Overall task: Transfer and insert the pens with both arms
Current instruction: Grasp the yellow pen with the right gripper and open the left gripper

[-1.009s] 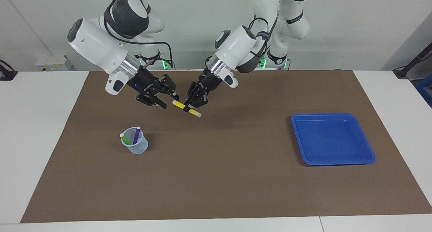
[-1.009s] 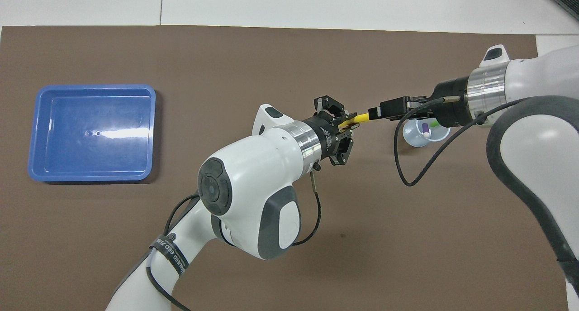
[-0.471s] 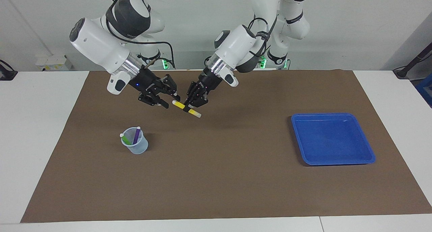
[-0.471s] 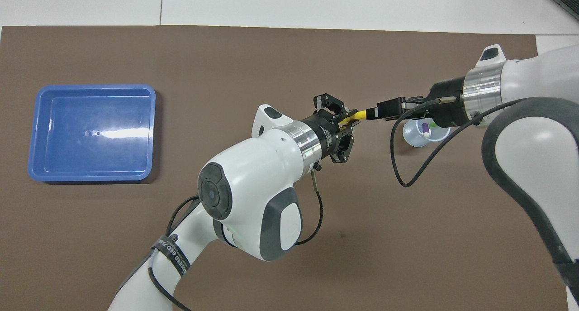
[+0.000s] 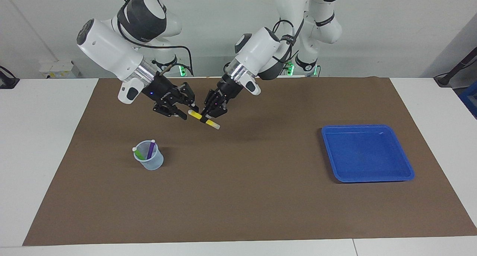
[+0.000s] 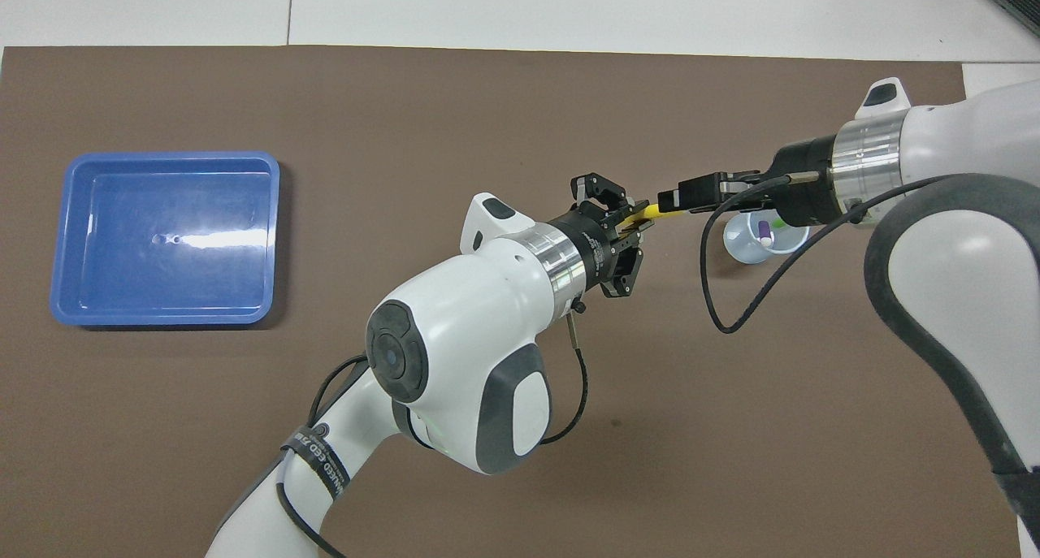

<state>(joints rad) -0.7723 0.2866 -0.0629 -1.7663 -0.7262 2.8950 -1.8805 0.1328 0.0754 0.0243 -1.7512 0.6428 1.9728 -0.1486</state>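
My left gripper [image 5: 208, 117] [image 6: 630, 228] is shut on the middle of the yellow pen [image 5: 196, 116] [image 6: 648, 210] and holds it slanted in the air above the brown mat. The pen's whitish cap end [image 5: 215, 125] points away from my right gripper [image 5: 188, 113] [image 6: 671, 200]. That gripper is open, with a finger on either side of the pen's yellow end. The green pen [image 5: 138, 154] and the purple pen [image 5: 150, 149] stand in a clear cup [image 5: 149, 161] [image 6: 749, 245] on the mat, toward the right arm's end.
A blue tray [image 5: 367, 126] [image 6: 166, 157] lies on the brown mat [image 5: 242, 196] toward the left arm's end of the table, with nothing in it. White tabletop borders the mat on three sides.
My left gripper has carried the yellow pen a little toward my right gripper. The right gripper's fingers have drawn closer together around the pen's yellow end.
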